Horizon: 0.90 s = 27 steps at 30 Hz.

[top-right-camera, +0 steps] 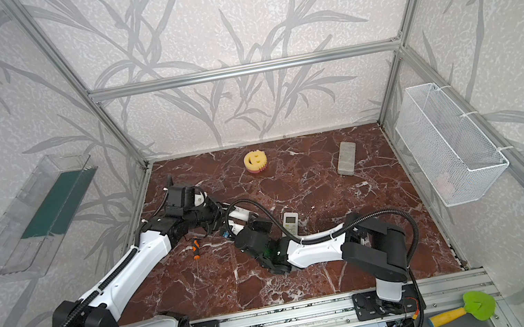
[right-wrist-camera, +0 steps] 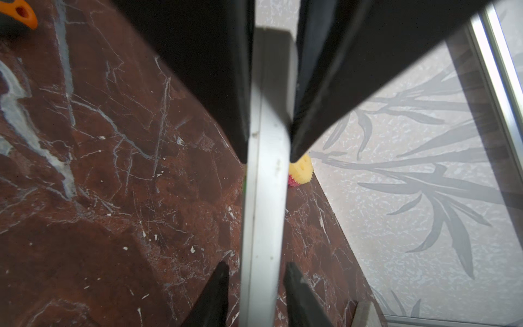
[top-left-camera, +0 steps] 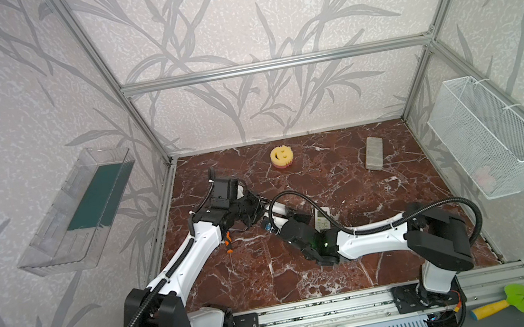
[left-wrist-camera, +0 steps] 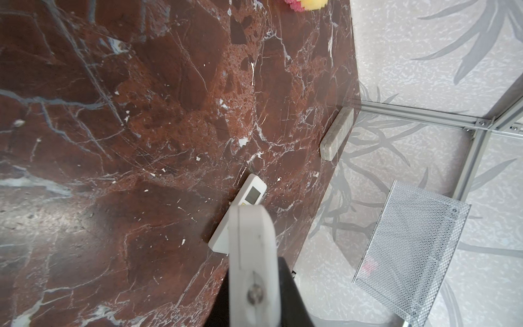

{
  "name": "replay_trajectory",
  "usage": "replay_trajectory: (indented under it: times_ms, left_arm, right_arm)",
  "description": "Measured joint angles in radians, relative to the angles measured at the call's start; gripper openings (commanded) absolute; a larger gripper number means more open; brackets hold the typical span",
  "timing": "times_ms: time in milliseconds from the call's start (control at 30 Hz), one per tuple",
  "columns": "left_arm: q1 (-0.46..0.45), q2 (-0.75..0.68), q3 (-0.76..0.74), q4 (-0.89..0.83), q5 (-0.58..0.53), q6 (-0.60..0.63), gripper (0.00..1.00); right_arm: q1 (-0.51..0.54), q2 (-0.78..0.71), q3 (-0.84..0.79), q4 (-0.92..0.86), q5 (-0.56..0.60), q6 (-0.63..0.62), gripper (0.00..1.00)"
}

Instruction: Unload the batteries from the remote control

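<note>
Mid-table, left of centre, both arms meet at a white held remote (right-wrist-camera: 266, 198), lifted off the marble table (top-left-camera: 360, 256). Left gripper (right-wrist-camera: 267, 158) is clamped on it, black fingers (right-wrist-camera: 215, 99) pressed on both long sides. Right gripper (right-wrist-camera: 256, 271) straddles the same remote further along with its jaws parted: a clear gap on one side, the other finger about touching, so no firm grasp. Batteries can't be made out; only a thin green sliver (right-wrist-camera: 244, 184) shows at the held remote's edge. A second remote (top-left-camera: 321, 219) lies flat just beside the right wrist, screen up. Orange-handled screwdriver (top-left-camera: 227, 241) lies near the left arm. Smiley sponge (top-left-camera: 282, 156) and grey block (top-left-camera: 373, 153) sit at the back, well apart.
</note>
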Motion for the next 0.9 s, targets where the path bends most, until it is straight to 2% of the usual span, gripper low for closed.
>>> replay_trajectory:
  times_ms: [67,167,300,400,500,600,767,900]
  left_arm:
    - [0.0,0.0,0.0,0.0,-0.001,0.015,0.05]
    - [0.002,0.0,0.0,0.003,-0.01,0.047,0.04]
    - [0.006,-0.009,-0.007,0.035,-0.048,0.12,0.01]
    - [0.011,-0.04,-0.047,0.106,-0.082,0.185,0.0]
    - [0.021,-0.087,-0.106,0.181,-0.109,0.247,0.0]
    - [0.037,-0.129,-0.157,0.26,-0.116,0.291,0.0]
    - [0.059,-0.166,-0.244,0.453,-0.076,0.307,0.0]
    - [0.065,-0.165,-0.29,0.59,-0.016,0.29,0.0]
  right_arm:
    - [0.0,0.0,0.0,0.003,0.004,-0.003,0.62]
    - [0.002,-0.016,0.0,-0.024,0.002,0.021,0.7]
    - [0.002,-0.126,0.002,-0.163,-0.04,0.14,0.75]
    - [-0.008,-0.259,0.013,-0.273,-0.115,0.284,0.75]
    - [-0.049,-0.38,0.028,-0.347,-0.248,0.46,0.75]
    - [-0.161,-0.449,0.027,-0.374,-0.423,0.661,0.74]
    - [-0.352,-0.447,-0.003,-0.356,-0.694,0.962,0.74]
    - [-0.395,-0.388,-0.005,-0.316,-0.853,1.112,0.74]
